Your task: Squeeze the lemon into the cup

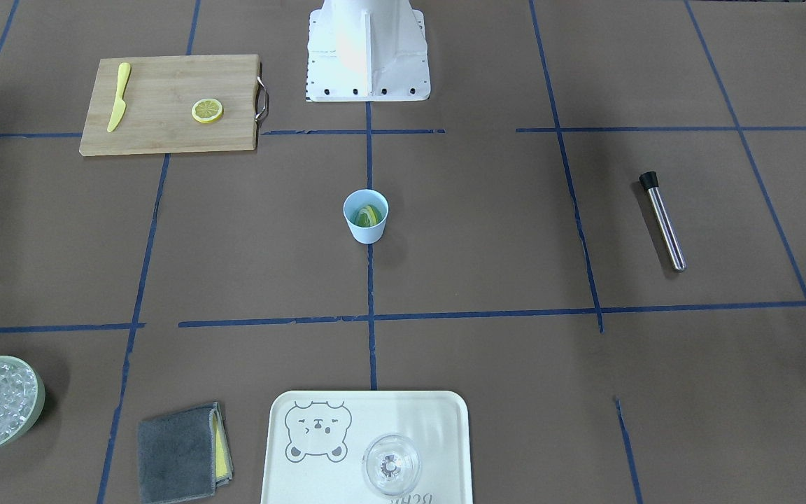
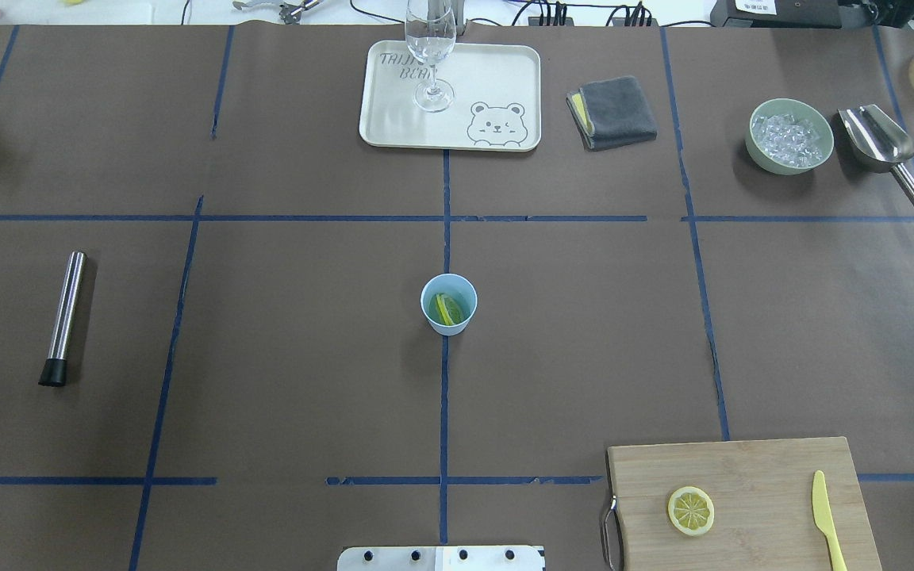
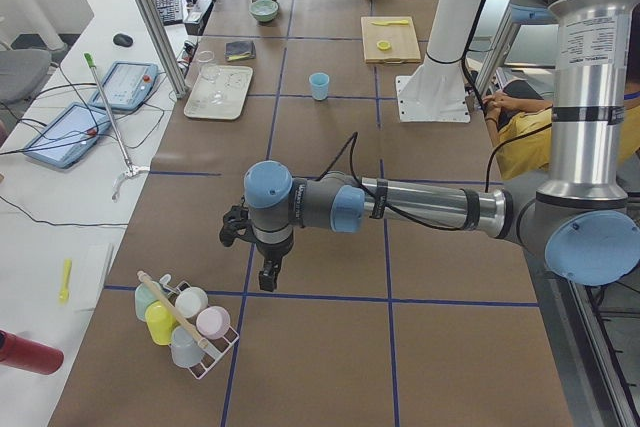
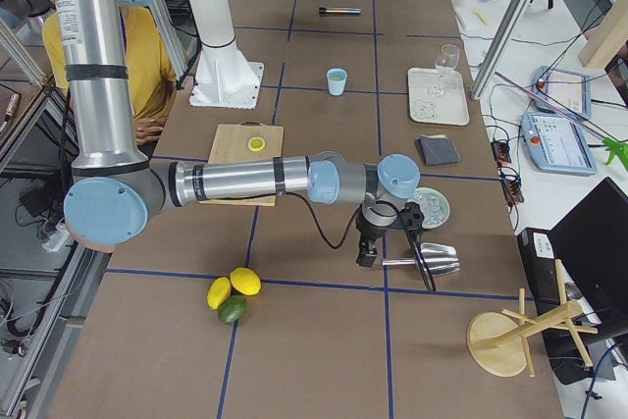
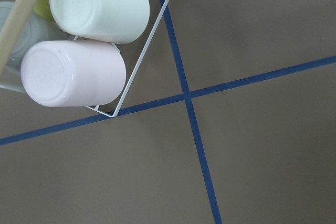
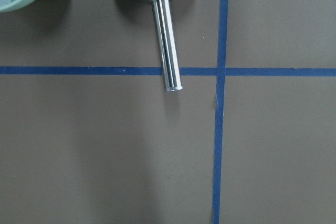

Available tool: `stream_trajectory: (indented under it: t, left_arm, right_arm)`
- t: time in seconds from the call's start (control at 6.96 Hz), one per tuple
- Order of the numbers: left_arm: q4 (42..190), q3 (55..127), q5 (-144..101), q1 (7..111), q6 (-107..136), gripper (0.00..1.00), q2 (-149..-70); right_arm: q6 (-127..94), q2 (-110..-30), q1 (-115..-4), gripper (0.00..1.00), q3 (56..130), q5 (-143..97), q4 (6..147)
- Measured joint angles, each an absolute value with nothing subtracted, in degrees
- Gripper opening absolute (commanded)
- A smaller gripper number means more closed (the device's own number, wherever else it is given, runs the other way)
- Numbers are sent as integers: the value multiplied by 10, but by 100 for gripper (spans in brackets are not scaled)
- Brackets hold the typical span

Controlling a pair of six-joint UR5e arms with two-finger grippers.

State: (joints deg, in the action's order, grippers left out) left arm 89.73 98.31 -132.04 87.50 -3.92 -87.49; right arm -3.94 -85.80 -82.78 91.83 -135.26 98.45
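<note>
Some green lime [image 2: 445, 308] is already leaning inside the blue cup [image 2: 466, 293] in the middle of the counter [image 2: 266, 357]. A lemon slice [image 2: 691, 510] lies flat on the cutting board [image 2: 758, 468] near the knife [image 2: 828, 519]. Both arms hang way out at the counter's ends, and the left fingers [image 3: 268, 275] and right fingers [image 4: 366, 254] are open and not holding anything. If the board slice is next, I'd pinch it across the rind and squeeze dead over the cup's mouth.
</note>
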Motion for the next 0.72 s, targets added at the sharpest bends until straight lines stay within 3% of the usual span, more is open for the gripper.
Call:
stream_trajectory:
  t: [0.72]
  left_arm:
    - [880, 986, -1323, 874, -39, 100, -874]
  right_arm:
    - [-37, -881, -829, 100, 941, -1362, 983]
